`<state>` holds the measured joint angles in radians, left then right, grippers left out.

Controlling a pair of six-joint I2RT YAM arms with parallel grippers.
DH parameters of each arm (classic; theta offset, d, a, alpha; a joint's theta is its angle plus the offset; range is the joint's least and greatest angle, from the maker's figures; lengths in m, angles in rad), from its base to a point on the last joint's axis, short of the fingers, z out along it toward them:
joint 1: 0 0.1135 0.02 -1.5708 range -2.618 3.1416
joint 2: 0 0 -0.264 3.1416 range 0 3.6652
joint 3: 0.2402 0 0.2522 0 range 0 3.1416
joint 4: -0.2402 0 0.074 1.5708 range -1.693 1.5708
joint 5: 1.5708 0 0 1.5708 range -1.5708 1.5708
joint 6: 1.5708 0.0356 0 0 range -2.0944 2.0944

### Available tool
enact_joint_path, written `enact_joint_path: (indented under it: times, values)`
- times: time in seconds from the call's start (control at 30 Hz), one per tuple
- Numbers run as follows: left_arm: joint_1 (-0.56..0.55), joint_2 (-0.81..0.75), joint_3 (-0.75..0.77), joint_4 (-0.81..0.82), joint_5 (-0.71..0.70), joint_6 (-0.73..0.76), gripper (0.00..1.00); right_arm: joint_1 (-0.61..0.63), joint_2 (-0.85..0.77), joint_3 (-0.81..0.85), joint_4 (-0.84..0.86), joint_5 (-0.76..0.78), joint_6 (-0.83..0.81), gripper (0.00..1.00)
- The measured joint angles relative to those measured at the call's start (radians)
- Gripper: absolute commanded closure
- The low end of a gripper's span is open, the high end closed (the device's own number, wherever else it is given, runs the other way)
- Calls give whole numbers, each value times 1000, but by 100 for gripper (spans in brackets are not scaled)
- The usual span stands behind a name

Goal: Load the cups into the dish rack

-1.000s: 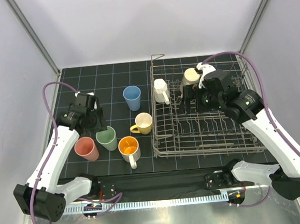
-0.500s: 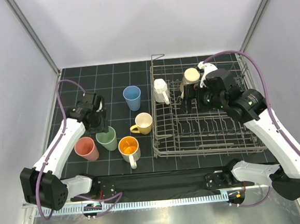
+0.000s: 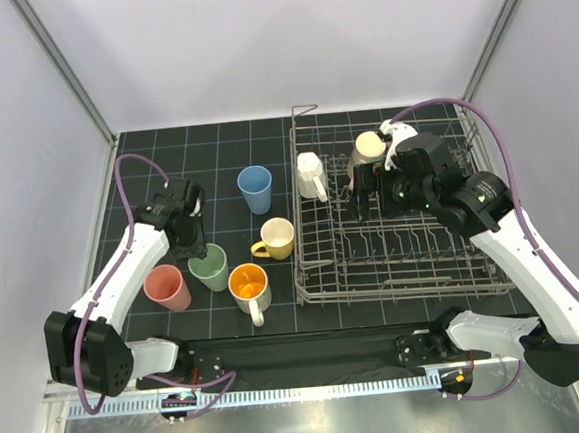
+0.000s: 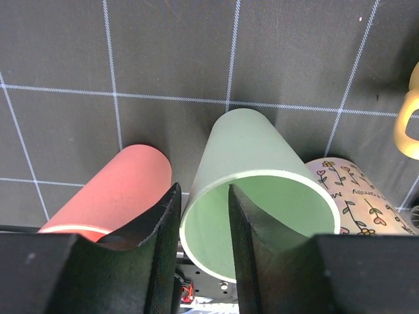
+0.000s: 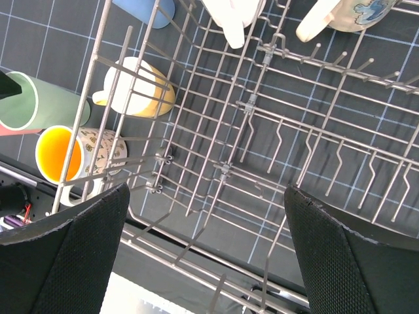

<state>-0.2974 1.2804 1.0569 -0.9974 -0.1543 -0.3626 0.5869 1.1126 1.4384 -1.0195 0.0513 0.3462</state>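
Observation:
My left gripper [image 3: 194, 246] is down at the pale green cup [image 3: 208, 268], which stands upright on the mat. In the left wrist view one finger [image 4: 160, 222] is outside the green cup [image 4: 262, 163] wall and the other is inside; the jaws are narrowed, with a gap still showing. The pink cup [image 3: 167, 287] stands close on that side. The blue cup [image 3: 255, 189], yellow mug [image 3: 275, 239] and orange-inside mug [image 3: 248, 284] stand nearby. A white mug [image 3: 311, 177] and a cream mug [image 3: 368, 148] sit in the dish rack [image 3: 405, 280]. My right gripper [image 5: 206, 188] hangs open and empty above the rack.
The rack's upright tines [image 5: 262, 124] lie right under my right gripper. The pink cup [image 4: 118, 190] crowds the outer left finger. The orange-inside mug [image 4: 357, 196] sits close on the green cup's other side. The mat's near edge runs just past the cups.
My left gripper has come in over the green cup and narrowed its jaws round the rim. The right arm and the other cups have stayed put; the green cup has shifted slightly.

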Motion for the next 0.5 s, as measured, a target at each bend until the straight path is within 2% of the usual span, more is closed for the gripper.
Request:
enact_joint_path:
  times: [0.17, 0.33, 0.5]
  values:
    - [0, 15, 0, 0, -1, -3, 76, 0, 0, 0, -2, -4, -3, 0]
    - [0, 37, 0, -1, -5, -14, 99, 0, 0, 12, -10, -3, -8, 0]
    - [0, 16, 4, -5, -34, -47, 100, 0, 5, 13, -9, -22, -4, 0]
